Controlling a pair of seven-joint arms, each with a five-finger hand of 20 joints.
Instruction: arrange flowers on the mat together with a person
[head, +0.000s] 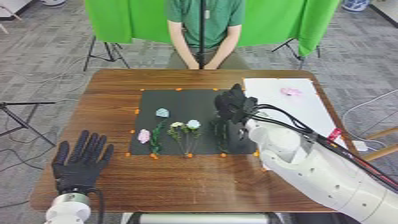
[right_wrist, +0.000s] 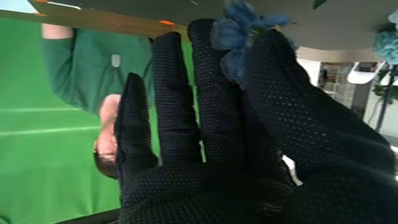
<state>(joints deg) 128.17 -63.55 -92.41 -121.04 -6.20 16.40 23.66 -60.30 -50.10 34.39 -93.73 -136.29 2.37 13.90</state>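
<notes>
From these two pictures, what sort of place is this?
It looks like a robotics lab or demonstration room, though I cannot be sure: a white robot arm reaches over a wooden table, a green backdrop hangs behind the seated person, and cables lie on the floor.

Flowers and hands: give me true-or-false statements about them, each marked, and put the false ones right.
1. The right hand is over the black mat. True.
2. The right hand holds a pink flower. False: it pinches a blue flower.
3. The left hand is left of the mat. True.
4. The left hand is clenched. False: its fingers are straight.
5. A pink flower lies on the white sheet. True.
6. The mat holds no pink flower. False: one lies near its left edge.
</notes>
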